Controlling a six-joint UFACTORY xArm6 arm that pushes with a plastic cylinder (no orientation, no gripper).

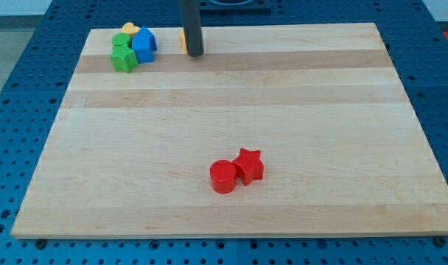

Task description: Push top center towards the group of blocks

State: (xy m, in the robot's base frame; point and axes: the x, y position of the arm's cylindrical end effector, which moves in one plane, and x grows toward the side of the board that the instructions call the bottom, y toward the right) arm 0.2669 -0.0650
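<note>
My tip (195,54) rests on the wooden board (231,132) near its top edge, a little left of centre. A yellow block (183,40) peeks out just left of the rod and is mostly hidden behind it; its shape cannot be made out. At the top left stands a tight group: a blue house-shaped block (144,45), a green block (124,58), another green block (120,41) behind it, and a yellow block (129,29) at the back. The group lies to the tip's left, apart from it.
A red cylinder (223,177) and a red star (248,164) touch each other below the board's centre. The board lies on a blue perforated table (18,81).
</note>
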